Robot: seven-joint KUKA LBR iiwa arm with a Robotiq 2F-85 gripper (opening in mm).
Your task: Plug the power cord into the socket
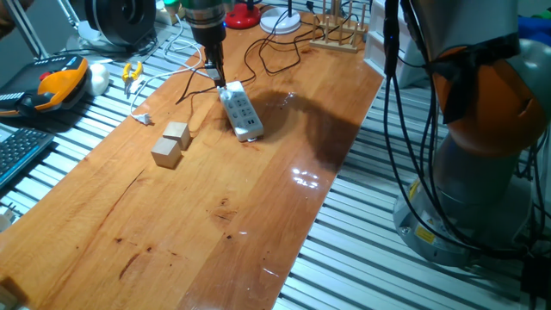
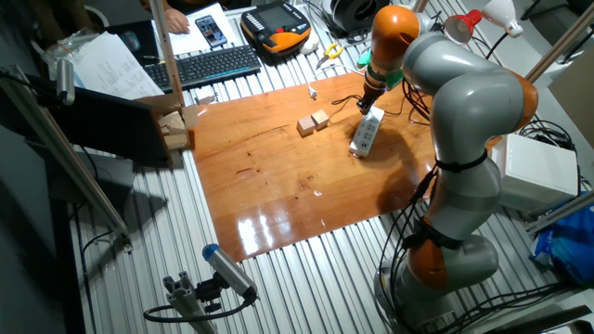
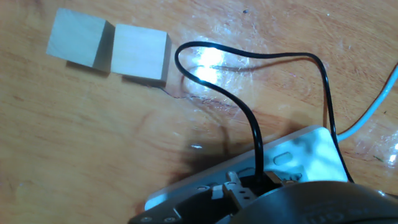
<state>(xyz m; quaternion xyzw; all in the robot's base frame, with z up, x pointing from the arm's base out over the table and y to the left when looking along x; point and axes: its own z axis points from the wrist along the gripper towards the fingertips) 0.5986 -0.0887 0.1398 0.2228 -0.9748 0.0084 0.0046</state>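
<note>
The white power strip lies on the wooden table, one end pointing to the far side. It also shows in the other fixed view and at the bottom of the hand view. My gripper stands upright over the strip's far end, also in the other fixed view. Its fingers look shut on the small black plug, which sits right at the strip's face. I cannot tell whether the plug is seated. The thin black power cord loops up from the plug across the table.
Two tan wooden cubes sit left of the strip, also in the hand view. A white cable with a grey connector lies behind them. Black cords, a wooden rack and tools crowd the table's far edge.
</note>
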